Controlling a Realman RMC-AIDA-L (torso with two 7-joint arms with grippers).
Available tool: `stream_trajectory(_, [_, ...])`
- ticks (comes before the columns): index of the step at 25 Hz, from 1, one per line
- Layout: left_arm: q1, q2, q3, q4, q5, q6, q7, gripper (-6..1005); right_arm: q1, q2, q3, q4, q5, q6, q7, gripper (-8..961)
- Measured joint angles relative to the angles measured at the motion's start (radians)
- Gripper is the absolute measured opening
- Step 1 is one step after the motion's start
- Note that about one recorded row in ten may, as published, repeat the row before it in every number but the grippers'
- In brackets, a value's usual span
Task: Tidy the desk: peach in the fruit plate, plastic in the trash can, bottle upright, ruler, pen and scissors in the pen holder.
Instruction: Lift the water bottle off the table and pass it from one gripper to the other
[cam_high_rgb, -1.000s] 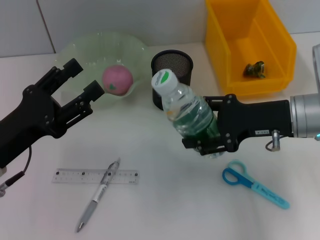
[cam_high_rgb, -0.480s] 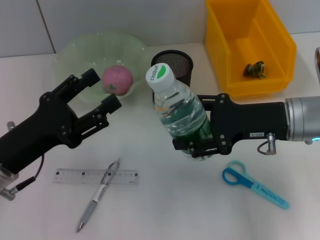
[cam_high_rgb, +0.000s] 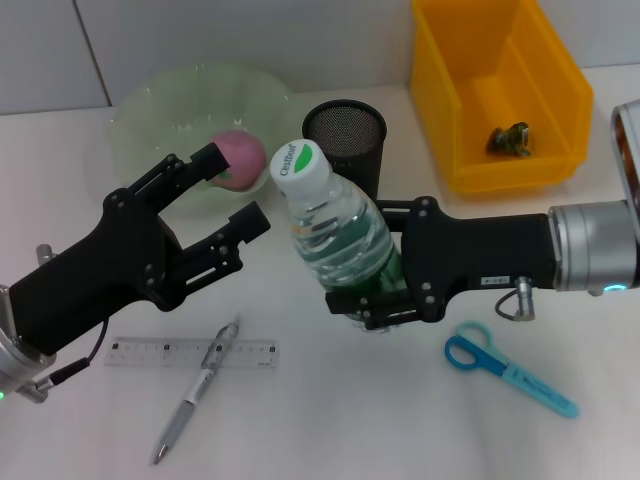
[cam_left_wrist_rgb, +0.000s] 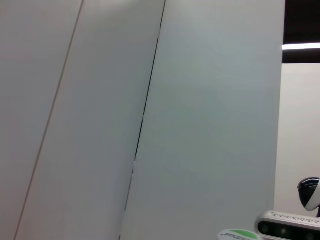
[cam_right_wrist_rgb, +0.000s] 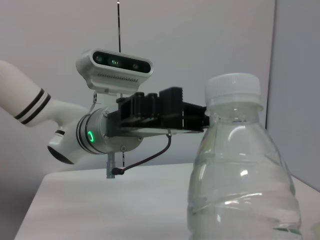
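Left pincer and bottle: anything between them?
Nothing: head view shows only the peach, the fruit plate's edge and table, all lower down, between the open left pincer and the bottle, which the right pincer holds.

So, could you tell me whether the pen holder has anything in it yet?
Empty as far as shows: the pen holder shows only dark mesh inside. The ruler, pen and scissors lie on the desk.

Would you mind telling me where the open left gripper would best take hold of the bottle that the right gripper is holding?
Probably the upper body, just below the white cap. The right gripper is clamped round the lower part of the bottle, so only the top half is free. The bottle leans with its cap toward the left gripper, which is open beside it, so a sideways approach from the robot's left suits best.
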Motion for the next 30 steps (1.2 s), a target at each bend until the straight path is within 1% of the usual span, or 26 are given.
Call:
stream_trajectory(7, [-0.015, 0.000, 0.001, -0.016, 0.002, 0.018, 0.013, 820, 0.033, 0.000, 0.000, 0.053, 0.004, 0.004, -0.020, 773])
stream_trajectory(13, [-0.039, -0.001, 0.002, -0.050, 0.005, 0.018, 0.014, 820, 0.037, 0.002, 0.000, 0.063, 0.009, 0.005, -0.024, 772])
stream_trajectory(18, [-0.045, -0.006, 0.026, -0.056, -0.002, 0.025, 0.027, 820, 0.055, 0.003, -0.002, 0.111, 0.021, 0.005, -0.057, 771])
stream_trajectory(26, [-0.051, -0.006, 0.023, -0.066, -0.004, 0.029, 0.040, 820, 0.069, 0.004, -0.002, 0.129, 0.023, 0.010, -0.063, 773])
stream_trajectory(30, [-0.058, -0.007, 0.027, -0.068, -0.005, 0.030, 0.040, 819, 0.092, 0.005, -0.008, 0.174, 0.023, 0.010, -0.088, 773])
